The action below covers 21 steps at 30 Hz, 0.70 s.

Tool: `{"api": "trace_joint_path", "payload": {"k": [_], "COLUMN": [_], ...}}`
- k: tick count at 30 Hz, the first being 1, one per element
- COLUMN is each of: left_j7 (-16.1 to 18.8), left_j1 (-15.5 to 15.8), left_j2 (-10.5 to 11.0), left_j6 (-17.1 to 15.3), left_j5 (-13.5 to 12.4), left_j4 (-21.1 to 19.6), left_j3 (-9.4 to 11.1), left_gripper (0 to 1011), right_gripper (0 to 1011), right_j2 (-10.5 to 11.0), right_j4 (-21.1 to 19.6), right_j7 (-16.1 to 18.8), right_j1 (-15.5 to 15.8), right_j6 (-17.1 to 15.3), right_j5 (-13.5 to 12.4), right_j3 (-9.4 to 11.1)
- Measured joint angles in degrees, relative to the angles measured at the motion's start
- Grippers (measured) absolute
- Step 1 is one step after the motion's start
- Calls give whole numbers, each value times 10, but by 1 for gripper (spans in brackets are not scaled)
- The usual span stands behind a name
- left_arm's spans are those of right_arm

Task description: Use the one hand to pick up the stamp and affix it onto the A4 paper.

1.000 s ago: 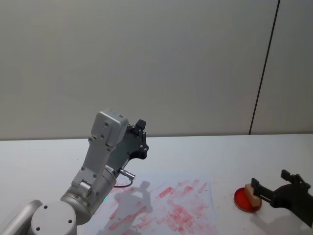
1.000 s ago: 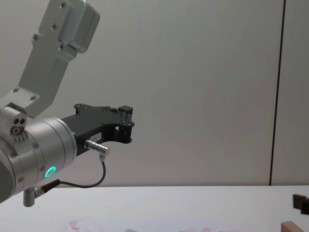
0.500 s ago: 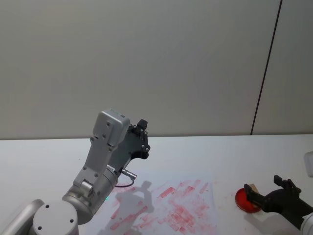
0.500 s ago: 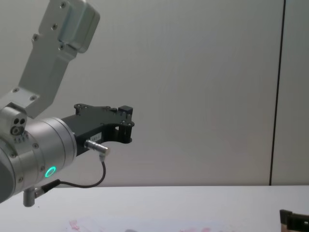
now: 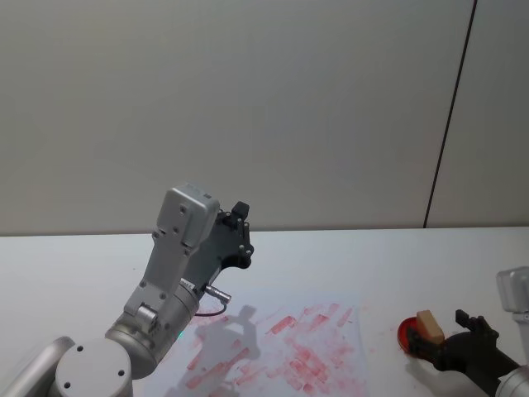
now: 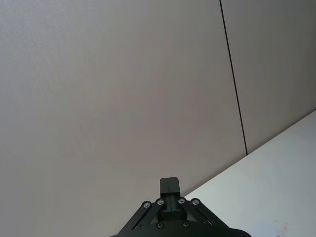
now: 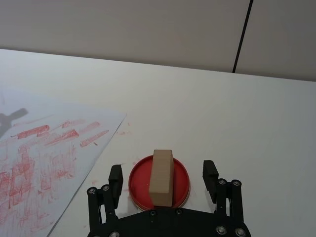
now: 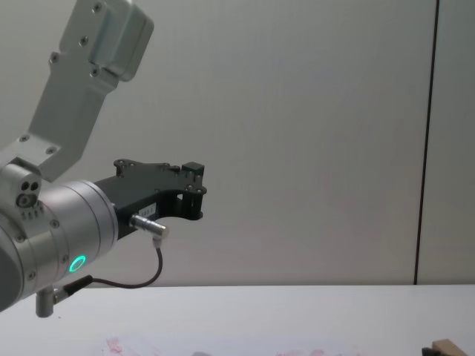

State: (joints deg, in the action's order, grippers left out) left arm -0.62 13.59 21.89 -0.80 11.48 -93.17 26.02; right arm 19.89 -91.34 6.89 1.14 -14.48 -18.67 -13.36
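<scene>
The small light-brown wooden stamp block (image 7: 161,177) lies on the round red ink pad (image 7: 136,183). The flat white A4 paper (image 7: 44,148) with pinkish-red marks lies just left of the pad. The black flat-fingered right gripper (image 7: 163,172) is released, its fingers spread either side of the pad and clear of the stamp block. The black left gripper (image 6: 169,186) with the silver plug hangs raised well left of the pad, fingers pressed together

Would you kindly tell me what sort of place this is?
Probably a robot test lab: a white table, a plain panelled wall, and A4 paper covered in repeated stamp marks.
</scene>
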Motion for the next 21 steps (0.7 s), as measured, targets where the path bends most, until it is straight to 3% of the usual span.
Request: {"api": "trace_joint_path", "payload": {"k": [7,21], "left_j7": [0,0], "left_j1": [0,0], "left_j2": [0,0], "left_j6": [0,0], "left_j5": [0,0], "left_j4": [0,0], "left_j3": [0,0], "left_gripper": [0,0], "right_gripper": [903,464], "right_j2": [-4,-8], "right_j4": [7,13], "right_j7": [-2,-4], "right_j1": [0,0], "right_j6": [2,3], "right_j5": [4,7], "right_j3": [-3,-6]}}
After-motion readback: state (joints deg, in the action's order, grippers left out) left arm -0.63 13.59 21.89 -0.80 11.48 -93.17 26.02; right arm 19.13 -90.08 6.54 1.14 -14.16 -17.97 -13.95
